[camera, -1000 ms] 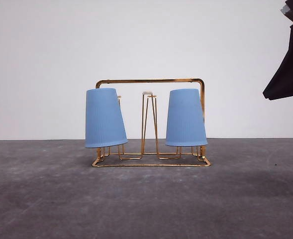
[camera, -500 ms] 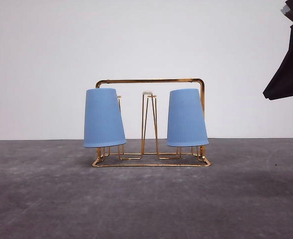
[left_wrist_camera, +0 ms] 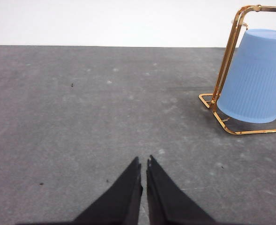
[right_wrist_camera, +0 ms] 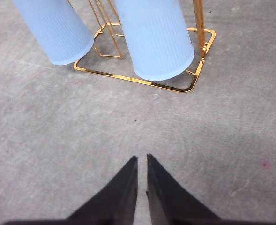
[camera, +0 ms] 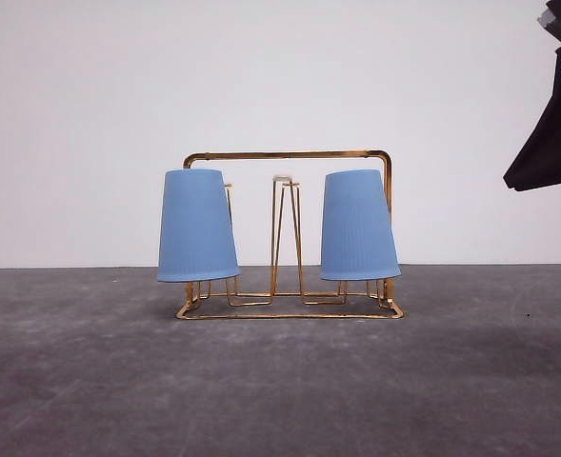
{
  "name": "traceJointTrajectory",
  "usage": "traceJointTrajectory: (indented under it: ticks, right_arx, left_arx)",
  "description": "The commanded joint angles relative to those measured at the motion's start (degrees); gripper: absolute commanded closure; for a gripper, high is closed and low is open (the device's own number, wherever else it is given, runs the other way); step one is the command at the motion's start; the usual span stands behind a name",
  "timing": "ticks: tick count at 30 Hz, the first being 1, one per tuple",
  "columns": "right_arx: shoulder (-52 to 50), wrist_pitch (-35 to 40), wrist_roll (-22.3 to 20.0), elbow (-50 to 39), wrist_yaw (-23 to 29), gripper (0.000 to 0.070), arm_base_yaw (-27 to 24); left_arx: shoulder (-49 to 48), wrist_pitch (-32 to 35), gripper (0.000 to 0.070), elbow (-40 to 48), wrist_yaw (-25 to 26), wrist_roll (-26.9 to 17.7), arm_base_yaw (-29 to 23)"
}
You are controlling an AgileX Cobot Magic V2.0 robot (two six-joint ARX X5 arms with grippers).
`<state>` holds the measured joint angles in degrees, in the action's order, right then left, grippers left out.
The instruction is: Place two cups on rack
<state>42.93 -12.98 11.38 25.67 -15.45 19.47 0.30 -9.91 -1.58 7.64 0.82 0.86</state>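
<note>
Both cups [camera: 197, 226] [camera: 359, 226] upside down on rack [camera: 290, 155], mid-table. Bare gray table [camera: 280, 381] all around. Left gripper [left_wrist_camera: 143, 165] and right gripper [right_wrist_camera: 142, 160] pinched closed, empty, well clear.

Both cups, the left cup [camera: 197, 227] and the right cup [camera: 358, 227], read as matt light-blue plastic with fine vertical ribbing down their sides. The rack [camera: 290, 154] is thin wire metal in a glossy gold-copper finish, catching bright glints along its base, with a white tip [camera: 281, 177] on a centre prong. The table [camera: 280, 381] is dark grey, matt and rough-looking, speckled with pale flecks. The wall [camera: 261, 76] behind is plain, flat white.
</note>
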Motion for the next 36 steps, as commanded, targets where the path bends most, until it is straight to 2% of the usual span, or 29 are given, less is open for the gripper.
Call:
traceJointTrajectory:
  ticks: [1, 6, 12, 17, 21, 36]
  right_arx:
    - [-2.2, -0.6, -6.6, 0.4, 3.3, 0.0668, 0.0]
    - [-15.2, -0.6, -8.8, -6.1, 12.6, 0.0668, -4.4]
    - [-32.0, 0.1, -9.1, -16.2, 14.5, 0.0668, -13.3]
    - [-40.4, 0.2, -9.0, -21.9, 14.5, 0.0668, -17.2]
    - [-42.7, 2.0, -8.8, -24.6, 14.4, 0.0668, -18.3]
    - [-42.7, 4.0, -8.8, -24.7, 14.4, 0.0668, -18.5]
  left_arx:
    - [-0.1, -0.2, 0.07, 0.9, -0.1, -0.6, 0.0]
    - [-0.1, -0.2, 0.07, 0.9, -0.1, -0.6, 0.0]
    - [-0.1, -0.2, 0.07, 0.9, -0.1, -0.6, 0.0]
    - [-0.1, -0.2, 0.07, 0.9, -0.1, -0.6, 0.0]
    - [-0.1, -0.2, 0.07, 0.9, -0.1, -0.6, 0.0]
    - [-0.1, -0.2, 0.07, 0.9, -0.1, -0.6, 0.0]
